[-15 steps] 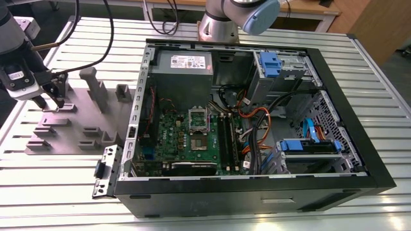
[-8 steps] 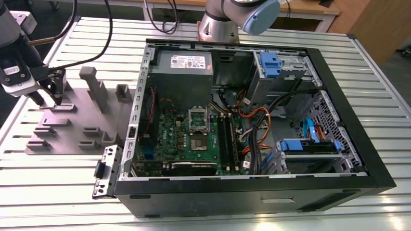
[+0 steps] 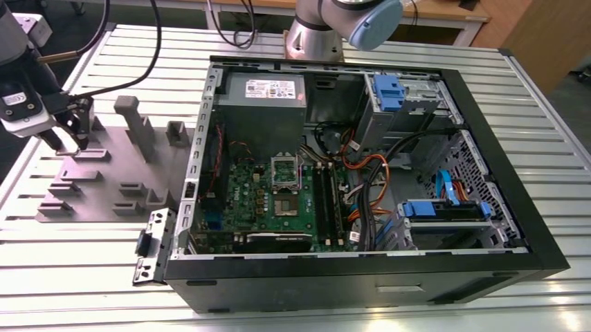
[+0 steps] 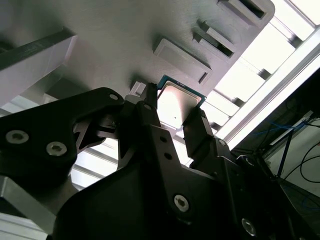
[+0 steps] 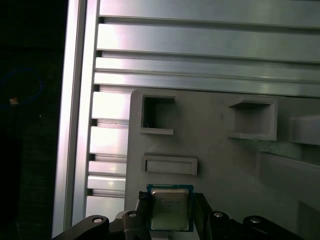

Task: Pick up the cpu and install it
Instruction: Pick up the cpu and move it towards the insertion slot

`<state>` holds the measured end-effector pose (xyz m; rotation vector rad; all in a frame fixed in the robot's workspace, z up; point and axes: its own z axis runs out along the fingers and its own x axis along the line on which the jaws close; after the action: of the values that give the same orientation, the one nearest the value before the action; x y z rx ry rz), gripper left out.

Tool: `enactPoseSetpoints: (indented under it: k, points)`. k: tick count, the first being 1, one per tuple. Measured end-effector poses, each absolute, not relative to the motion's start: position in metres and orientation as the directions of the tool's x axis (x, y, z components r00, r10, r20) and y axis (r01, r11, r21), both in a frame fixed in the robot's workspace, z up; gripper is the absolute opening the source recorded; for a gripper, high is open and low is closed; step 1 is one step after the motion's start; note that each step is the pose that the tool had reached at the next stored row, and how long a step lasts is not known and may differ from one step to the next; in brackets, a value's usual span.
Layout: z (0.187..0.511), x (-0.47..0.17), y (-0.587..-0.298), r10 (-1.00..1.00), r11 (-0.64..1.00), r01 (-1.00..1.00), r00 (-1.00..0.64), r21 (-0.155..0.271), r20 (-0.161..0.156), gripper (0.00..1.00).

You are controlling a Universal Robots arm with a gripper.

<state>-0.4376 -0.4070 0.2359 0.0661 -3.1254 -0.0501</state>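
Observation:
The cpu [image 5: 170, 209], a small square chip with a pale metal top and a green rim, sits between the black fingers of my gripper [image 5: 171, 201] just above the grey plastic holder tray [image 5: 220, 160]. In the second wrist view the fingers [image 4: 148, 107] press against two opposite edges of the cpu [image 4: 176, 102]. In the exterior view my gripper [image 3: 72, 142] hangs over the far end of the holder tray [image 3: 102, 187], at the exterior view's left and outside the computer case. The green motherboard [image 3: 254, 200] lies inside the case, with its silver socket frame [image 3: 285, 168] open.
The open black computer case [image 3: 480, 200] takes up the middle and right of the slatted aluminium table [image 3: 83, 263]. Inside are a power supply [image 3: 263, 93], blue-tabbed drive bays [image 3: 445, 211], and orange and black cables [image 3: 365, 176]. Upright grey posts [image 3: 134, 124] rise from the holder tray beside my gripper.

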Motion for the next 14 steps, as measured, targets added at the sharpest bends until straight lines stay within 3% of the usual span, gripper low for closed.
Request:
enactPoseSetpoints:
  k: [14]
  points:
    - [0.2404,-0.4376,-0.4070,-0.042,0.999,-0.042,-0.999,0.032,0.015,0.45]
